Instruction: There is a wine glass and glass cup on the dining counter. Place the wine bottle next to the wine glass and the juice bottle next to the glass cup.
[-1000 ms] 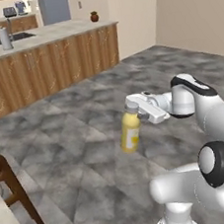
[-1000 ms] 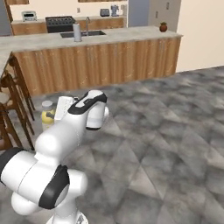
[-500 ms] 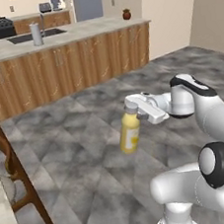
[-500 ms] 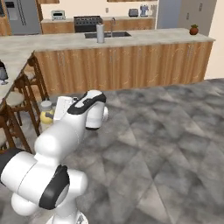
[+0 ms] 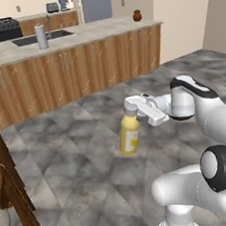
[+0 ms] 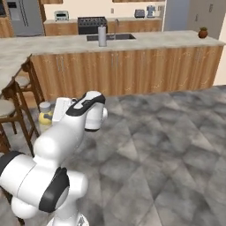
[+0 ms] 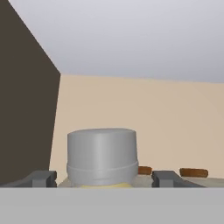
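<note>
The juice bottle (image 5: 129,135) was held by its neck in the gripper (image 5: 132,110), upright and clear of the grey stone-patterned floor (image 5: 78,139). In the hand view its pale cap (image 7: 102,155) was seen between the two dark fingertips (image 7: 40,178), which stood fairly wide on either side. A wood-fronted counter (image 5: 79,64) with a sink (image 5: 43,38) was seen well beyond, and wooden stools (image 6: 13,110) near the bottle (image 6: 45,116).
</note>
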Available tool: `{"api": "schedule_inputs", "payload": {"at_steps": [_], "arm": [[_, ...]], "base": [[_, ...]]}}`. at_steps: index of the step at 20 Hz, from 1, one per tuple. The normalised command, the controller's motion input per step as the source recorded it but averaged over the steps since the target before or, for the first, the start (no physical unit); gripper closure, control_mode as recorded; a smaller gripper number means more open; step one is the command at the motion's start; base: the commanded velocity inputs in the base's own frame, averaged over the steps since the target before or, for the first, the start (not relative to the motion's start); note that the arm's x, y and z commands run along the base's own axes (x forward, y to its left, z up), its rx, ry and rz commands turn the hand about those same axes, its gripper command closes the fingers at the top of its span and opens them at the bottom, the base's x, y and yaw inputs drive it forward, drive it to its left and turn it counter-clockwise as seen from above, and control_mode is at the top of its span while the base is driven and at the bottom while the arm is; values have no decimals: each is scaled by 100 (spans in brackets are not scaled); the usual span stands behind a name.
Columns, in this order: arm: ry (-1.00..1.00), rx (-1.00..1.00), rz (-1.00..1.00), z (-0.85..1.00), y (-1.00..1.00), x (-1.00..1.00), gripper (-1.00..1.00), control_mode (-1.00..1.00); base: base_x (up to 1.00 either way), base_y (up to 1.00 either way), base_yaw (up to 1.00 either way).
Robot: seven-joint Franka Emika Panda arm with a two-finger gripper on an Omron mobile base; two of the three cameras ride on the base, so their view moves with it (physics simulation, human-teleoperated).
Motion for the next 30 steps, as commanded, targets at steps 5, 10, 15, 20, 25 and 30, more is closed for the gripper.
{"api": "schedule_inputs", "payload": {"at_steps": [5,10,15,20,25,30], "arm": [[0,0,0,0,0,0,100,100],[0,0,0,0,0,0,100,100],[0,0,0,0,0,0,100,100],[0,0,0,0,0,0,100,100],[0,0,0,0,0,0,100,100],[0,0,0,0,0,0,100,100]], "base": [[73,-30,3],[77,-24,7],[81,-19,9],[45,-10,40],[12,-3,60],[0,0,69]]}}
